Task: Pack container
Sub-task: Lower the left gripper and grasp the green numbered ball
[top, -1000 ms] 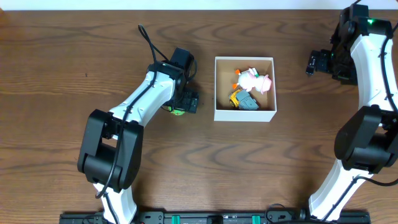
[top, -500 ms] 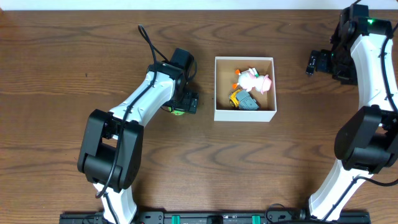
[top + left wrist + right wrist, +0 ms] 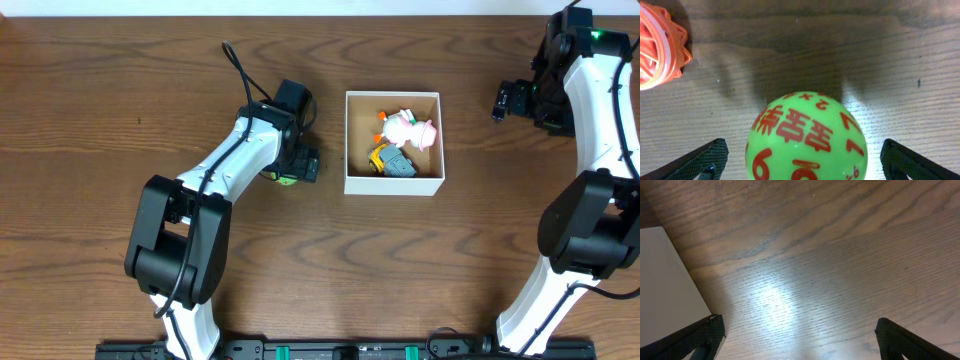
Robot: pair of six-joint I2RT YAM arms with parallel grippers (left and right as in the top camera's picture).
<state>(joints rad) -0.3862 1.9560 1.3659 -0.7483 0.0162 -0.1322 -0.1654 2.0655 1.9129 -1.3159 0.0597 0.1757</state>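
Observation:
The container (image 3: pixel 393 184), a square white-walled box with a brown inside, stands at the table's middle. It holds a pink and white toy (image 3: pixel 410 127) and a yellow and grey toy (image 3: pixel 392 160). My left gripper (image 3: pixel 300 164) is open just left of the container, low over the table. Its fingers (image 3: pixel 802 160) stand on either side of a green ball with red markings (image 3: pixel 807 137), with a gap on each side. The ball shows as a green edge in the overhead view (image 3: pixel 285 178). My right gripper (image 3: pixel 502 101) is open and empty to the right of the container, whose white wall (image 3: pixel 662 280) shows in the right wrist view.
An orange ridged toy (image 3: pixel 660 45) lies on the table just beyond the green ball in the left wrist view; the left arm hides it from overhead. Bare wood lies under the right gripper (image 3: pixel 797 335).

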